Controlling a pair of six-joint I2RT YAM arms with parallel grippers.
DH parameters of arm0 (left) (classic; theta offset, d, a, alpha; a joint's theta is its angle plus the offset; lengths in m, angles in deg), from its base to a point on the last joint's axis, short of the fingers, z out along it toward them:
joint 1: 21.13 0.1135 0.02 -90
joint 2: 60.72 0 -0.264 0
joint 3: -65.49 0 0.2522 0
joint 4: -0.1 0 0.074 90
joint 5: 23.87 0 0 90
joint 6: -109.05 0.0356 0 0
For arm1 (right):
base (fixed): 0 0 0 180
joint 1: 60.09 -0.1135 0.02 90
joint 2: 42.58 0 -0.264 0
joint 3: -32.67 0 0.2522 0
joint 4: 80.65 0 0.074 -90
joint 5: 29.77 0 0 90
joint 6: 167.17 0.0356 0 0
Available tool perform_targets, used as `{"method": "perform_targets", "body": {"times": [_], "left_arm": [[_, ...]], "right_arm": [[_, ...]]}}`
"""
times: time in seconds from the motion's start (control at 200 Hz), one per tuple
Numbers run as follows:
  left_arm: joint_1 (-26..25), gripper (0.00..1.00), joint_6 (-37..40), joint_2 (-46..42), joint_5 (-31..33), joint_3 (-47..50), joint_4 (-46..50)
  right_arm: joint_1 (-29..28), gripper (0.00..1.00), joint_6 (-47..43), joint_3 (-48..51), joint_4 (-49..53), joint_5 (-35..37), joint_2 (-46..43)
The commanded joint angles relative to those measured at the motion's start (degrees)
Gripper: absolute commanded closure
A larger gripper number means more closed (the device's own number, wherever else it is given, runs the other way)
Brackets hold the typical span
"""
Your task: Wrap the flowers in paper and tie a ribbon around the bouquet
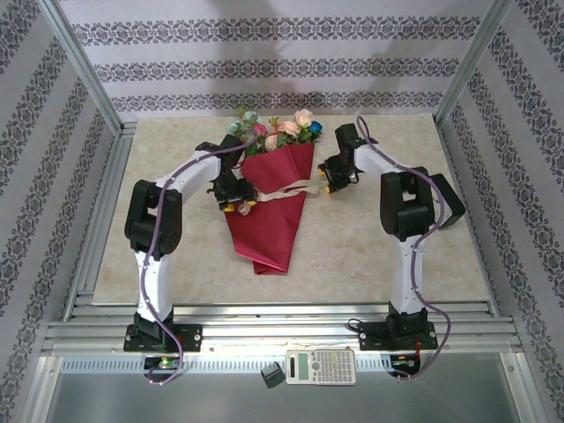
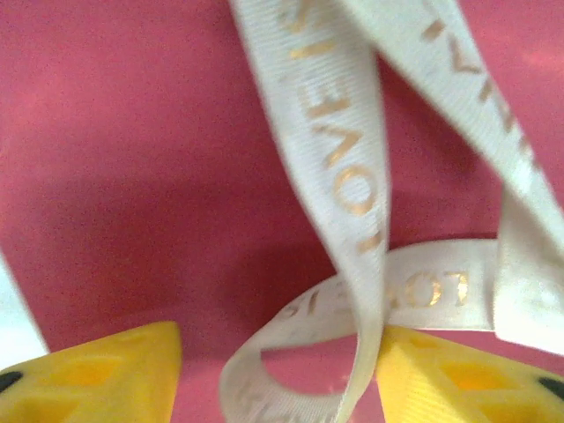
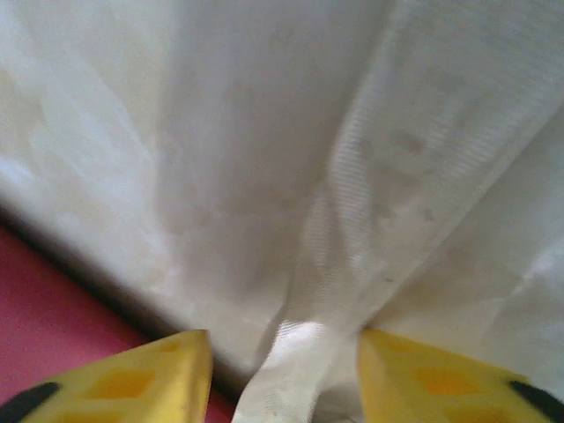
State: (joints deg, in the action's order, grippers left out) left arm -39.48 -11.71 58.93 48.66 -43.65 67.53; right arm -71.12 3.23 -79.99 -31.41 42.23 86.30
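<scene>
top view: the bouquet (image 1: 275, 211) lies between left gripper (image 1: 236, 204) and right gripper (image 1: 330, 188), ribbon (image 1: 284, 190) across its middle. left wrist: fingers (image 2: 97, 370) spread, a ribbon loop loose between them, red paper (image 2: 132, 176) beyond. right wrist: fingers (image 3: 132, 379) spread, a strand in the gap, not pinched. the tying step, i judge; next each must pinch a strand and pull apart.

Gold lettering on the ribbon (image 2: 339, 167): "LOVE IS" runs down the strand hanging in the middle, and there's "LOVE" again, upside down, on the loop crossing behind it. More gold letters on the upper-right strand, cut off, unreadable. The calculator (image 1: 321, 366) keys are too small to read.
</scene>
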Motion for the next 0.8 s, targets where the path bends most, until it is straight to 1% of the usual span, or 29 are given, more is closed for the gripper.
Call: {"method": "perform_targets", "body": {"times": [0.0,0.025,0.095,0.15,0.18,0.31,0.52,0.595,0.679,0.794], "left_arm": [[-0.8,0.55,0.0,1.0,1.7,-1.9,0.5],[-0.7,0.61,-0.4,0.8,2.1,-1.8,0.1],[-0.7,0.81,-1.4,0.2,3.1,-1.6,-0.2],[-0.6,0.93,-2.1,-0.9,3.5,-1.2,-0.4],[-0.5,1.00,-2.5,-1.7,3.9,-0.9,-0.4],[1.1,1.00,-5.3,-6.3,3.2,2.1,-1.3],[6.1,1.00,-11.8,-13.1,-3.6,10.0,-5.5],[8.2,1.00,-14.0,-15.1,-5.8,12.2,-6.7],[10.3,1.00,-15.8,-17.3,-6.6,13.5,-6.6],[13.1,1.00,-17.6,-20.0,-5.7,14.4,-3.9]], "right_arm": [[-1.1,0.62,2.1,-0.4,-0.1,0.7,1.8],[-1.1,0.66,2.3,-0.3,-0.1,1.0,1.8],[-1.0,0.86,2.2,0.3,-0.6,1.7,1.5],[-0.9,1.00,1.3,0.2,0.0,2.5,0.7],[-0.8,1.00,0.6,0.3,0.3,3.3,-0.1],[-0.4,1.00,-3.0,2.1,0.7,7.1,-5.7],[0.4,1.00,-6.7,6.8,0.6,7.3,-13.3],[1.4,1.00,-7.9,8.2,0.3,7.2,-14.7],[2.8,1.00,-9.4,8.4,0.6,6.8,-14.9],[5.6,1.00,-11.1,8.4,0.5,5.9,-14.7]]}}
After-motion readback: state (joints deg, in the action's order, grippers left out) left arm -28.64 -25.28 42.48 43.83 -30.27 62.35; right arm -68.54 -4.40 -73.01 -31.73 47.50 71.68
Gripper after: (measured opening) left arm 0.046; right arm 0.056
